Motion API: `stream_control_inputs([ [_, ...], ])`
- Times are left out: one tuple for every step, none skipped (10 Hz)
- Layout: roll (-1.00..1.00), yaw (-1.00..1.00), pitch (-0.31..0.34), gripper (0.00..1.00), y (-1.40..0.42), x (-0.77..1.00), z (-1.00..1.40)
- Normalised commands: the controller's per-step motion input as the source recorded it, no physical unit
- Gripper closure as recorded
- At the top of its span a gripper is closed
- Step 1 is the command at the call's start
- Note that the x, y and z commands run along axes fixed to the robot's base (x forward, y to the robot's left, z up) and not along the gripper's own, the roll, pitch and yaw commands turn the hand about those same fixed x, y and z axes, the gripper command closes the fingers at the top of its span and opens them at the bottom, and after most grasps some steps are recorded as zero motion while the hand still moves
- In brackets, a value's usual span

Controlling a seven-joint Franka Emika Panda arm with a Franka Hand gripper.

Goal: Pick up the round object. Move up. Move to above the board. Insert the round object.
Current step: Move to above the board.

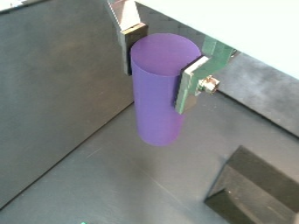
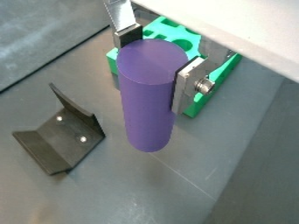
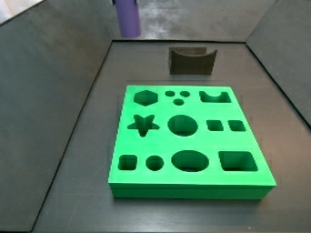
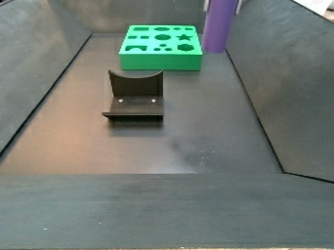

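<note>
The round object, a smooth purple cylinder (image 1: 156,96), hangs upright between the fingers of my gripper (image 1: 163,66), which is shut on its upper end. The silver finger plates (image 2: 187,87) press its two sides in both wrist views. It is held off the dark floor. In a side view the cylinder (image 3: 126,18) shows at the top edge, beyond the far end of the green board (image 3: 188,136). In a side view it (image 4: 222,24) hangs beside the board (image 4: 160,44). The board's end (image 2: 176,39) shows behind the gripper (image 2: 158,63). The gripper itself, but for its fingertips, is out of both side views.
The fixture, a dark L-shaped bracket (image 3: 191,60), stands on the floor off the board's end; it also shows in the other views (image 4: 133,96) (image 2: 59,136) (image 1: 251,188). Dark sloping walls (image 4: 39,68) enclose the floor.
</note>
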Motion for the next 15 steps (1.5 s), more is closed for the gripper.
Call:
stream_control_inputs([
  [-0.11, 0.01, 0.055, 1.0, -0.01, 0.16, 1.0],
  [-0.11, 0.01, 0.061, 1.0, -0.01, 0.14, 1.0],
  [-0.12, 0.0, 0.063, 1.0, -0.01, 0.11, 1.0],
  [-0.13, 0.0, 0.063, 1.0, -0.01, 0.09, 1.0],
  [-0.13, -0.01, 0.06, 1.0, -0.01, 0.06, 1.0],
  [-0.14, -0.02, 0.059, 1.0, -0.01, 0.04, 0.88],
  [-0.14, -0.02, 0.058, 1.0, 0.0, 0.02, 0.76],
  [-0.14, -0.03, 0.059, 1.0, 0.01, 0.01, 0.62],
  [-0.14, -0.03, 0.06, 1.0, 0.01, 0.0, 0.48],
  [-0.14, -0.03, 0.063, 1.0, 0.01, 0.0, 0.3],
  [-0.11, 0.14, 0.547, 1.0, -1.0, 0.27, 0.18],
  [-0.06, 0.13, 0.528, 1.0, -1.0, 0.28, 0.14],
  [0.03, 0.12, 0.471, 1.0, -1.0, 0.31, 0.15],
  [0.03, 0.06, 0.346, 1.0, -1.0, 0.33, 0.15],
  [0.03, 0.05, 0.276, 1.0, -1.0, 0.33, 0.15],
])
